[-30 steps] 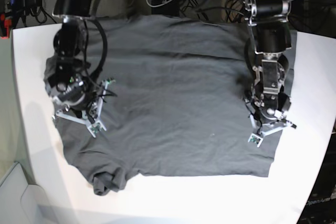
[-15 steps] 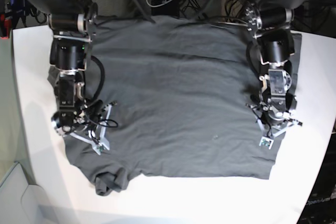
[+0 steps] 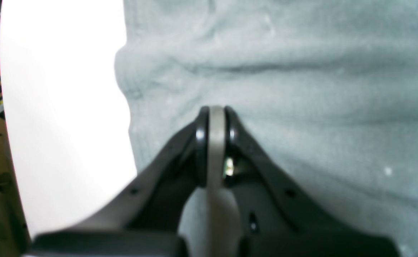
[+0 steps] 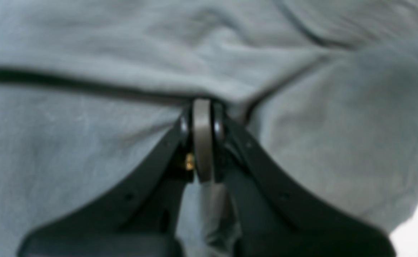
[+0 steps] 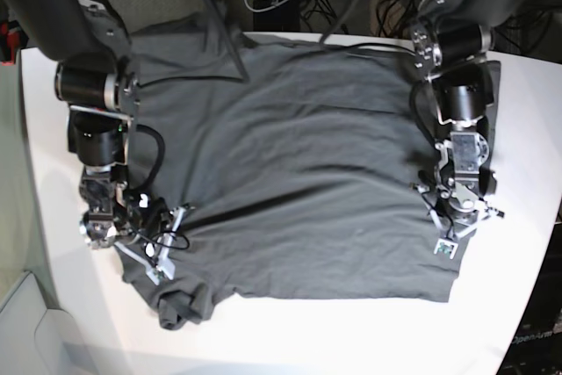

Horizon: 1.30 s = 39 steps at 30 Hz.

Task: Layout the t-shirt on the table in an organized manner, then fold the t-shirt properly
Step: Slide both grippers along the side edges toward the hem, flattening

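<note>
Clearly the t-shirt is thin and limp; I've both grippers, left gripper and right gripper, pinched on its side edges.

The t-shirt is thin, soft, matt cloth in dark charcoal grey, creased into shallow folds; close up its weave looks slightly fuzzy. The table has a smooth white top with a faint sheen. Both gripper bodies are smooth black plastic with pale matt pads.
</note>
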Tool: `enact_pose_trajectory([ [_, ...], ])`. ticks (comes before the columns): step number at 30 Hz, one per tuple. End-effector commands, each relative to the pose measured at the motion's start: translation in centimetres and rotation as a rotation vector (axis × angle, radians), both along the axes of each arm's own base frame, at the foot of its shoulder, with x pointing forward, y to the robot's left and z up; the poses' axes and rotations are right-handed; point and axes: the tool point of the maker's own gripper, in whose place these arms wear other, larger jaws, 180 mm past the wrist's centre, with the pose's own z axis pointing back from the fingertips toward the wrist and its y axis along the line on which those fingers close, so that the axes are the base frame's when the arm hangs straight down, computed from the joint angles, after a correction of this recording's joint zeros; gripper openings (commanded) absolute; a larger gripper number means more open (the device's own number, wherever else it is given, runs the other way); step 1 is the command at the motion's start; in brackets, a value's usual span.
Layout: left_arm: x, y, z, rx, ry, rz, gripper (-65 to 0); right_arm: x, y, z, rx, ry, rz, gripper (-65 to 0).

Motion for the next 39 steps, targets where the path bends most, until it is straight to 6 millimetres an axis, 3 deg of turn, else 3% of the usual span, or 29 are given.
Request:
enact_pose_trajectory([
  [1,0.8,-0.2,0.9,-0.021,-0.017,0.005,-64.8,0.9,-2.5,1.3,-0.063,-0.017,-0.029,-65.0],
  [7,3.0,0.3,4.2,-0.009,-0.131,0.077,-64.8,2.2,-3.4,3.0,-0.073,-0.050,-0.039,-65.0],
  [10,3.6,0.9,6.1,0.011,-0.182,0.088,-64.8,3.1,-4.7,4.9,-0.103,-0.115,-0.051,-65.0],
  [15,4.3,1.4,8.3,0.029,-0.238,0.094,-64.8,4.3,-2.8,6.8,-0.092,-0.176,-0.027,-65.0],
  [18,4.2,1.2,7.7,0.023,-0.222,0.091,-64.8,4.9,-1.7,7.5,-0.076,-0.196,-0.017,-65.0],
  [22,3.5,0.5,5.1,-0.002,-0.153,0.083,-64.8,4.9,0.5,7.1,-0.049,-0.193,0.007,-65.0],
  [28,2.4,-0.1,2.3,-0.030,-0.077,0.078,-64.8,4.2,0.9,6.1,-0.037,-0.183,0.012,-65.0],
  [34,1.7,-0.8,0.7,-0.048,-0.032,0.072,-64.8,2.5,1.7,2.6,0.015,-0.125,0.017,-65.0],
  [39,2.1,-1.8,-0.1,-0.081,-0.074,0.033,-64.8,2.3,2.3,1.6,0.060,-0.131,0.019,-65.0],
])
